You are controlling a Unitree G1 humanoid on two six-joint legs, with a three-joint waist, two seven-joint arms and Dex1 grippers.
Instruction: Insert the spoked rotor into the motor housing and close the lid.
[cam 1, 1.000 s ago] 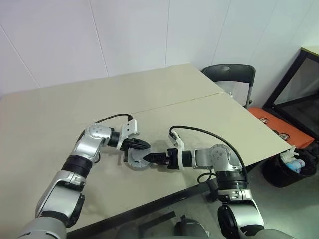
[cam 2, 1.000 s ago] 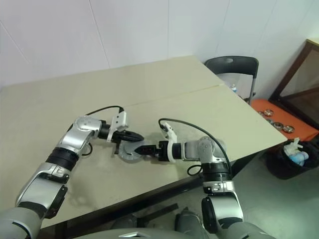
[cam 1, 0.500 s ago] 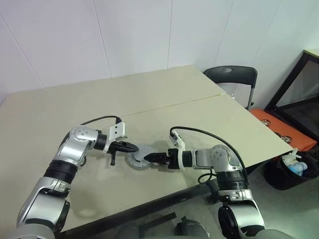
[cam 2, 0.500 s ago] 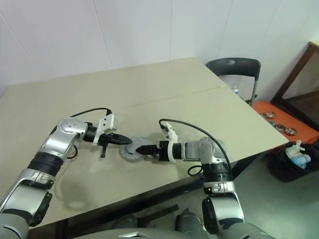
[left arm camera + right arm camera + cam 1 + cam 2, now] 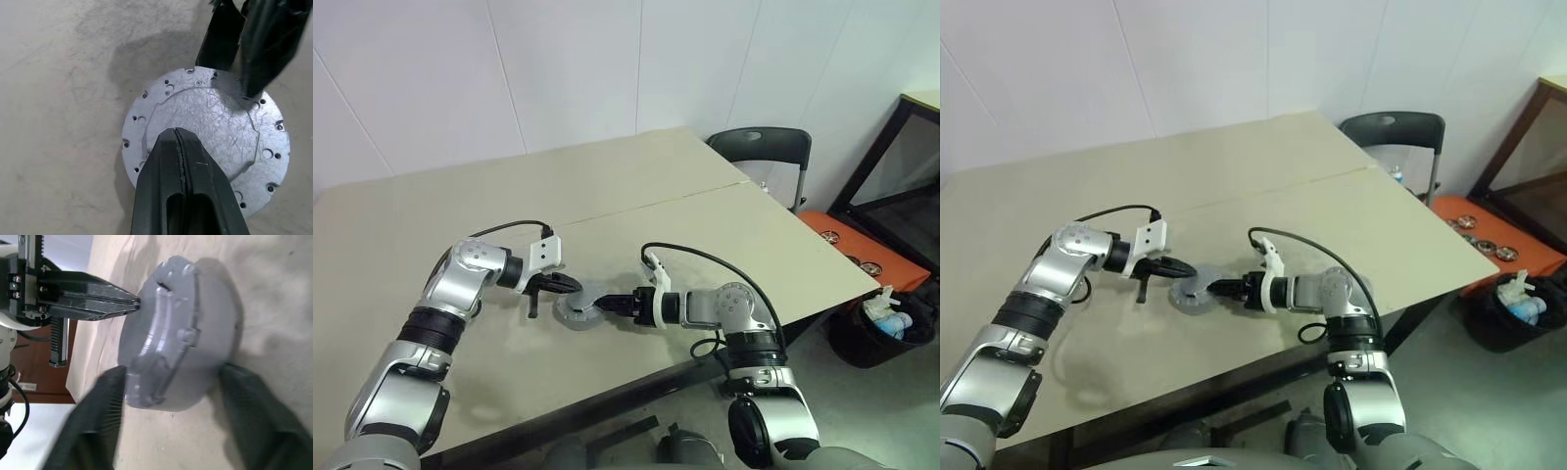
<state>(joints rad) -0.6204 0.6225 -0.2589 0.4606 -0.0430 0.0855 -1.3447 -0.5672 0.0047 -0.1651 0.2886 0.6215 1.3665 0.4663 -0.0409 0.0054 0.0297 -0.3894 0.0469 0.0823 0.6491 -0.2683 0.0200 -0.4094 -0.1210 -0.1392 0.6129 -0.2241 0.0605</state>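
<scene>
The grey lid (image 5: 205, 142) sits plain face up on the housing, mid-bench (image 5: 431, 206). The left tool (image 5: 183, 161), pinched shut and empty, hovers over it, likely to steady it; the right tool (image 5: 168, 382), half open, straddles its rim ungripped.

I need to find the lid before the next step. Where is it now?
The lid lies plain grey face up on the table, near its front edge in the head views, between the shut left gripper and the right gripper, whose jaws stand either side of it.

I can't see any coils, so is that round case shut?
Shut. The lid lies plain grey face up on the housing, covering its inside; whether it is fully seated cannot be told.
</scene>
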